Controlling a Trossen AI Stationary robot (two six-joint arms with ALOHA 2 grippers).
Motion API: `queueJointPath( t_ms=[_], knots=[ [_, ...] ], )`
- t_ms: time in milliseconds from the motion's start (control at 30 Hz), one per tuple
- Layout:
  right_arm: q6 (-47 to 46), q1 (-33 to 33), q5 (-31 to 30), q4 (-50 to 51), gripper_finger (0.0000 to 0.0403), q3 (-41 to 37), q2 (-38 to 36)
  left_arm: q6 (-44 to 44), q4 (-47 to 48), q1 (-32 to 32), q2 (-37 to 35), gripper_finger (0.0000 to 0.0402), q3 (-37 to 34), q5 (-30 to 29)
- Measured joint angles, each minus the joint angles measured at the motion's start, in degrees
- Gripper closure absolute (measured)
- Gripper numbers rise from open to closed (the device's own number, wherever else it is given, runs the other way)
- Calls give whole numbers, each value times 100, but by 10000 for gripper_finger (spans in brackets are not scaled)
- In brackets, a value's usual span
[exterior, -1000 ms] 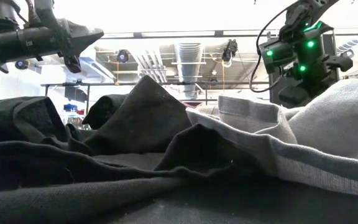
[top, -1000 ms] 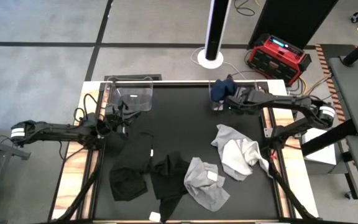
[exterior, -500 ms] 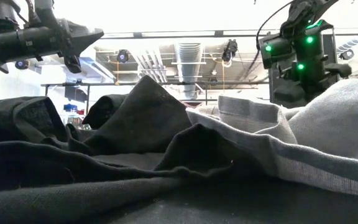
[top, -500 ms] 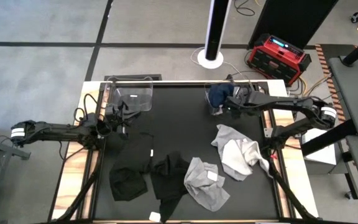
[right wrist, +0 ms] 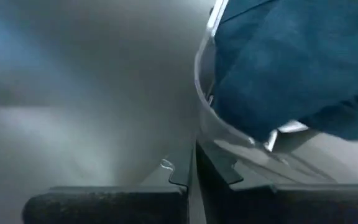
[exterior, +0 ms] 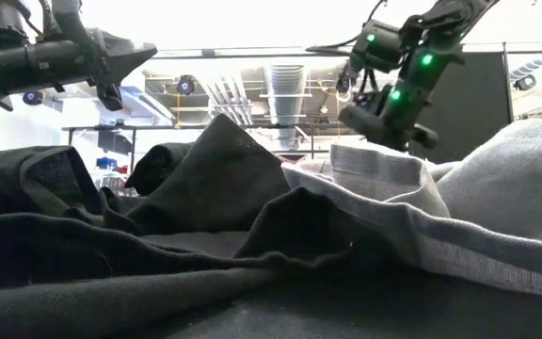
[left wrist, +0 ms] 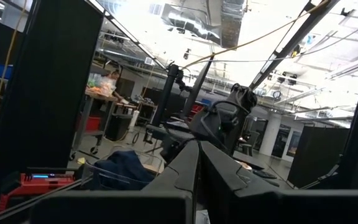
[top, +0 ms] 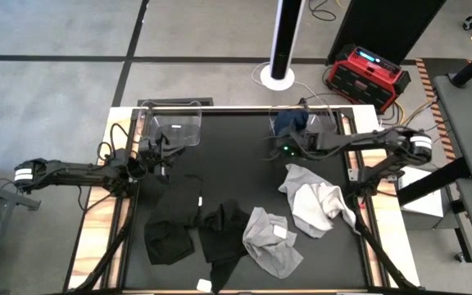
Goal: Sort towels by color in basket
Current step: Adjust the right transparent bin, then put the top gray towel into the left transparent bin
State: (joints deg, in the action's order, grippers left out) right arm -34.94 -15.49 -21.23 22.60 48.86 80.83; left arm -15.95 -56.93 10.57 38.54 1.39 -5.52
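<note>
At the far edge of the bench [top: 244, 164], two clear plastic baskets are set: the left basket [top: 174, 127] is empty, and the right basket [top: 301, 121] holds the navy blue towel [top: 288, 121], bunched inside its rounded transparent rim. On the black mat, soft crumpled cloths are spread toward the near side: black towels [top: 195, 225] lie in a loose heap at the left, a light grey towel [top: 270, 239] with a small white tag sits at the middle, and a white-and-grey towel [top: 314, 199] lies at the right, its folds overlapping. The middle strip of the mat between the baskets and the heap is left bare. The right gripper [top: 283, 149] is held just in front of the right basket, fingers pressed together and holding nothing. The left gripper [top: 164, 157] is held near the left basket above the black cloth, likewise closed and empty.
</note>
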Motion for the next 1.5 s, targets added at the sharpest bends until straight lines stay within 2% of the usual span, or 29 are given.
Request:
queueJointPath(
  t_ms=[300,633,900,1100,1167,1333,1500],
  knots=[
    [-105,-23,-746,-26,391,176,375,1,-2,0,0,402,0,0],
    [-102,-114,-885,116,391,180,279,0,-2,0,0,402,0,2],
    [263,306,115,538,391,420,-222,-316,-2,0,0,402,0,60],
    [401,796,1234,1808,390,921,-533,-469,41,-52,70,402,109,804],
    [377,1042,1464,2283,390,1054,-542,-471,82,-140,166,402,177,844],
    [39,1598,1715,3320,390,1270,-487,-459,93,-293,522,402,415,817],
    [-225,1975,1792,3416,387,1251,-381,-423,94,-304,874,402,624,813]
  ],
)
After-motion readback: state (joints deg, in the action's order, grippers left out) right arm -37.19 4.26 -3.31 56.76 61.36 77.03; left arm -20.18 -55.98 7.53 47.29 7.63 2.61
